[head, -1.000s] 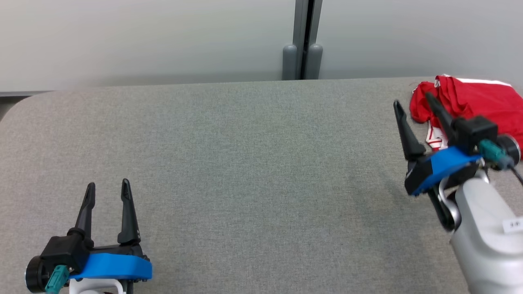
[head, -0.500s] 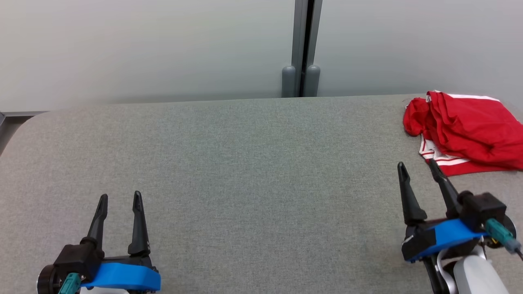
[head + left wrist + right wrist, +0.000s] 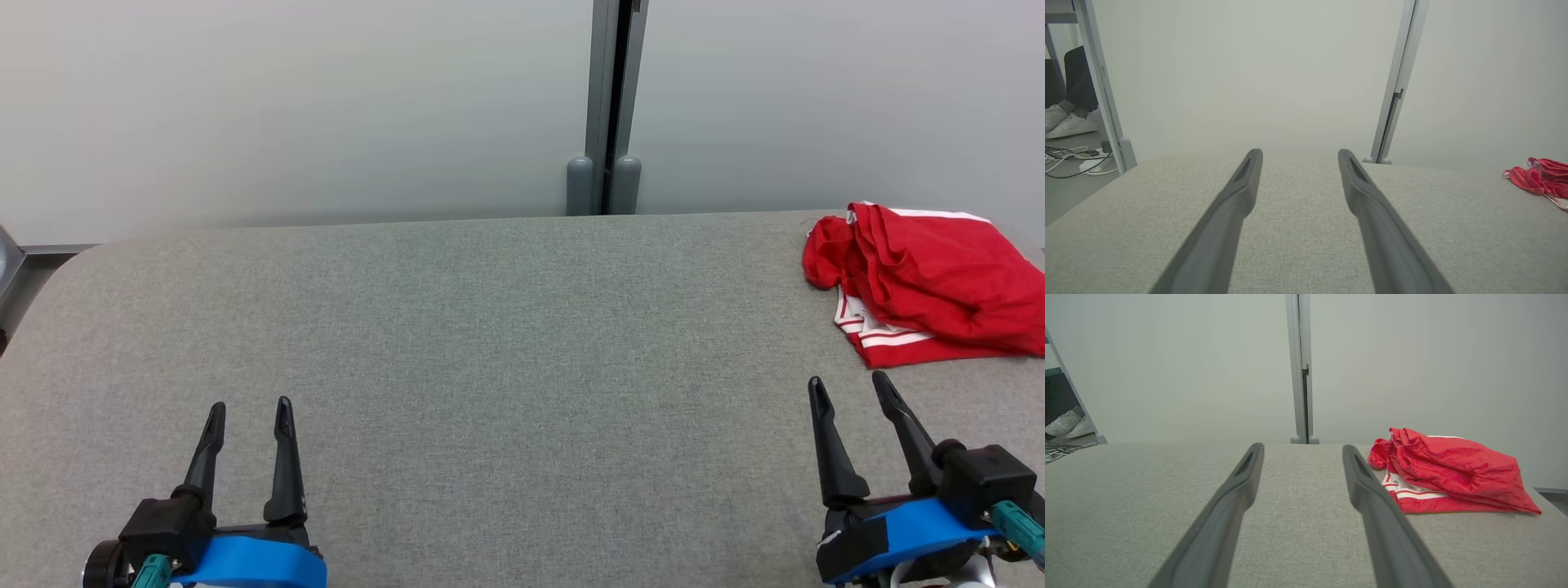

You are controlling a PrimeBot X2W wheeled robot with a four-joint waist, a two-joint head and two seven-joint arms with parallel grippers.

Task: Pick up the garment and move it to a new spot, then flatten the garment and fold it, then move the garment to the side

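Head view puts your left gripper (image 3: 250, 403) at the lower left over the grey table (image 3: 522, 327), its two dark fingers spread apart and free of any load. At the lower right you have the right gripper (image 3: 847, 379), fingers likewise apart, tips pointing toward the far edge. Beyond it, near the table's far right corner, you see the red garment (image 3: 922, 278) with white stripes lying in a rumpled heap, touching neither gripper.
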